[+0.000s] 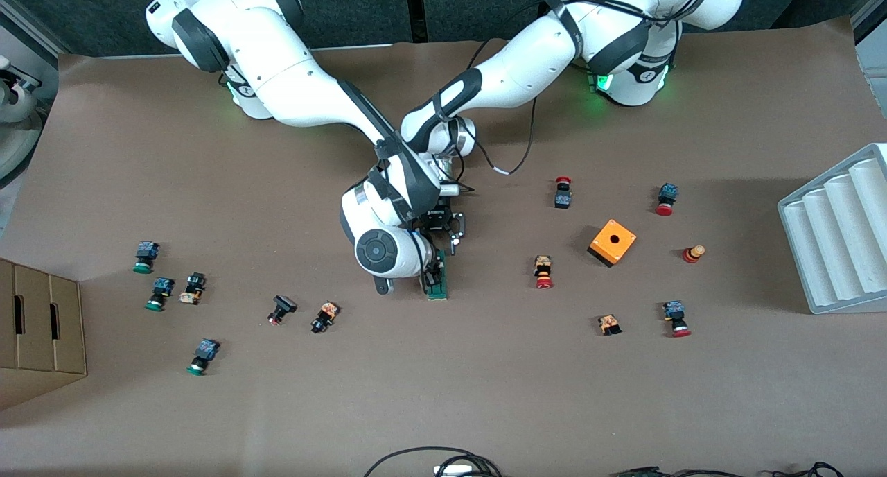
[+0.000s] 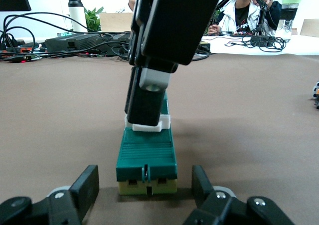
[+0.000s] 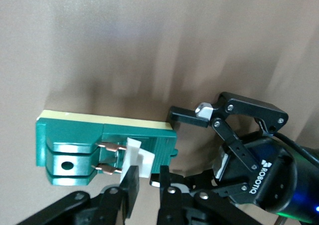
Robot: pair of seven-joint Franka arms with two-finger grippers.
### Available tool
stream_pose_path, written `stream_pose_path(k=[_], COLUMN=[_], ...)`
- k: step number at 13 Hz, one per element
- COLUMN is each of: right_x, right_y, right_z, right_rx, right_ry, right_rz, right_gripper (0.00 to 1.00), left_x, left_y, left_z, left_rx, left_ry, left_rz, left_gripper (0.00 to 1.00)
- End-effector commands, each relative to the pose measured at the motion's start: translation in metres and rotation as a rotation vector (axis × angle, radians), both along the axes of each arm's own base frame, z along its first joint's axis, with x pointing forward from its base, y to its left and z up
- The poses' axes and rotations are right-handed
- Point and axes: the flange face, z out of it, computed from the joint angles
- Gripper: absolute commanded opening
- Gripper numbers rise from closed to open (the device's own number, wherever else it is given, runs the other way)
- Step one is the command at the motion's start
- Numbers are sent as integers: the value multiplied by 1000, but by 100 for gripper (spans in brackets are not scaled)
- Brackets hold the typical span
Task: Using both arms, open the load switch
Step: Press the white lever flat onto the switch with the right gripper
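Note:
The green load switch lies flat near the table's middle, its yellow underside against the table. My right gripper reaches down onto it and is shut on its white tab, with the copper contacts bare beside the tab. In the left wrist view that gripper's black fingers stand on the tab. My left gripper is at the switch's end toward the robots, low over the table. Its fingers straddle that end with a gap on each side, so it is open.
An orange cube with a hole sits toward the left arm's end, with several red-capped push buttons around it. Green-capped buttons lie toward the right arm's end by a cardboard box. A grey ribbed tray stands at the edge.

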Motion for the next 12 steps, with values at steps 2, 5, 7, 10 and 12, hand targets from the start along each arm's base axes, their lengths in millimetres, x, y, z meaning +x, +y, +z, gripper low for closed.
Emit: stream_pose_path(k=[2, 5, 7, 10, 12], right_x=[6, 17, 22, 30, 34], right_y=[-6, -18, -33, -77, -119], right_z=[17, 67, 122, 191, 223], right_rx=[-9, -5, 7, 24, 44], right_ry=[-30, -83, -176, -222, -226], right_rz=[3, 40, 175, 371, 494], right_gripper=[88, 100, 100, 100, 100], left_x=[4, 4, 4, 4, 4], left_y=[2, 2, 2, 2, 2], left_z=[-12, -12, -11, -11, -11], left_rx=[0, -1, -1, -1, -1], left_ry=[-13, -13, -14, -14, -14], left_rz=[3, 3, 3, 3, 3], left_gripper=[83, 83, 83, 83, 83])
